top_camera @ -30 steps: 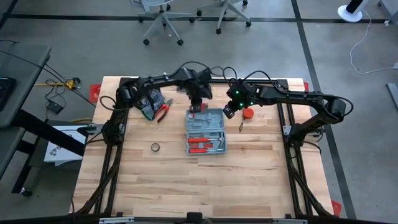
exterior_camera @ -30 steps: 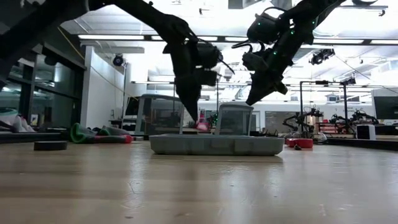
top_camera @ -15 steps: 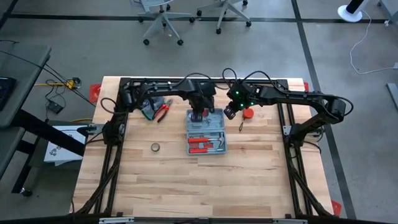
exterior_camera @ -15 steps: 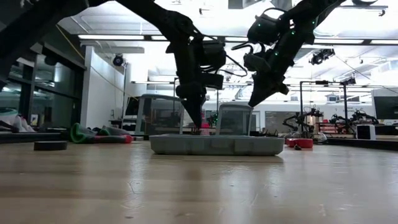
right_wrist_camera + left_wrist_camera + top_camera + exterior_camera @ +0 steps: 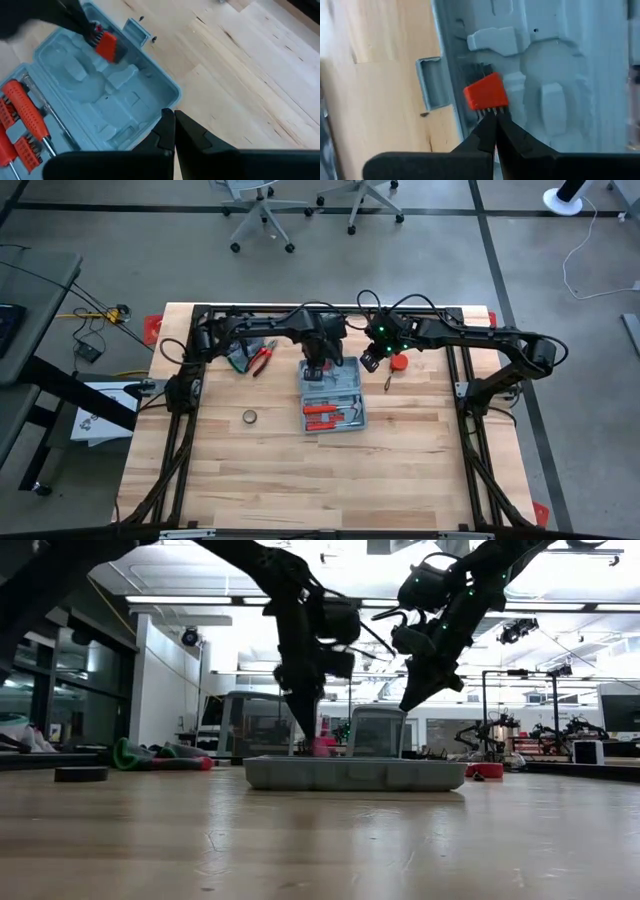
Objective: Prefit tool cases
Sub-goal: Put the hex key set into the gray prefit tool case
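Left gripper (image 5: 318,371) moved over tool case (image 5: 333,405), clamping red bit holder (image 5: 485,91)

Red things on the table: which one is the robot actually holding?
The small red block, pinched in the left gripper's jaws over the case's empty half. The red-handled tools lie in the case; the red pliers lie apart.

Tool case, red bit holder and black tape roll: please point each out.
tool case (image 5: 332,394): high view, moulded interior.
red bit holder (image 5: 486,92): left wrist view, red block face.
black tape roll (image 5: 249,416): high view, ring's rim.
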